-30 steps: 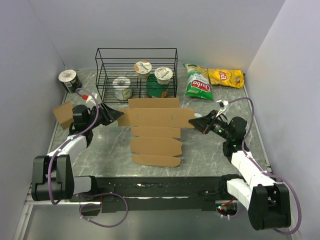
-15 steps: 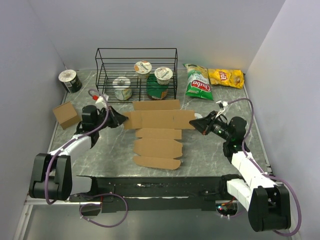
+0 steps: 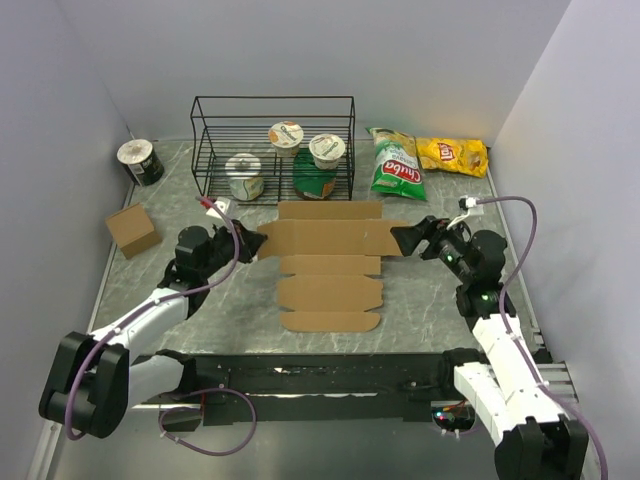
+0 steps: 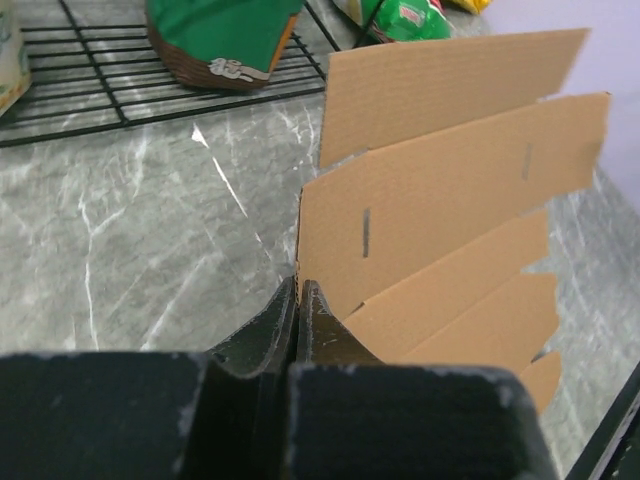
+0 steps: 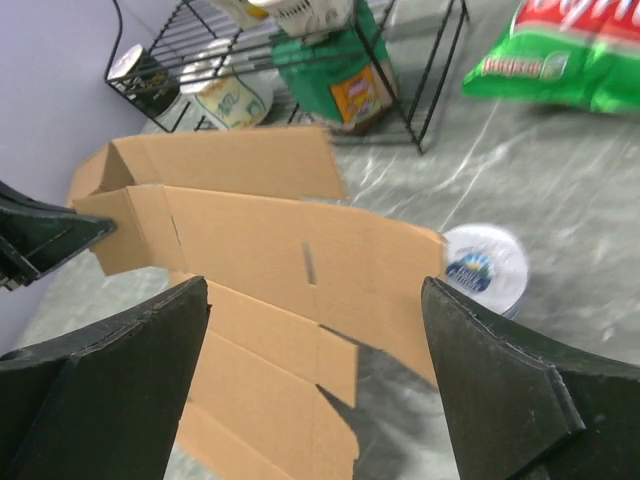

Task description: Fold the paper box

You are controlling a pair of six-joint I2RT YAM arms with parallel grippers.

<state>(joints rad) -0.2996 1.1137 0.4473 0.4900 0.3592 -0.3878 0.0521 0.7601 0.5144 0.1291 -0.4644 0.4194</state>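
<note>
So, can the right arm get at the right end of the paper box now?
Probably yes. The right gripper is open, and that end of the paper box lies just ahead of it; the way looks free. The left gripper pinches the opposite end.

**Arms and grippers, two items**

Left arm: stretched forward and inward, wrist low. The left gripper (image 3: 250, 243) has its jaws pressed together on the left edge of the paper box (image 3: 330, 238).

Right arm: elbow bent, wrist aimed leftward. The right gripper (image 3: 404, 238) has its jaws spread wide, holding nothing.

A robot lab cell: bare white walls (image 3: 300, 50) enclose a marble-patterned tabletop (image 3: 420, 300).
</note>
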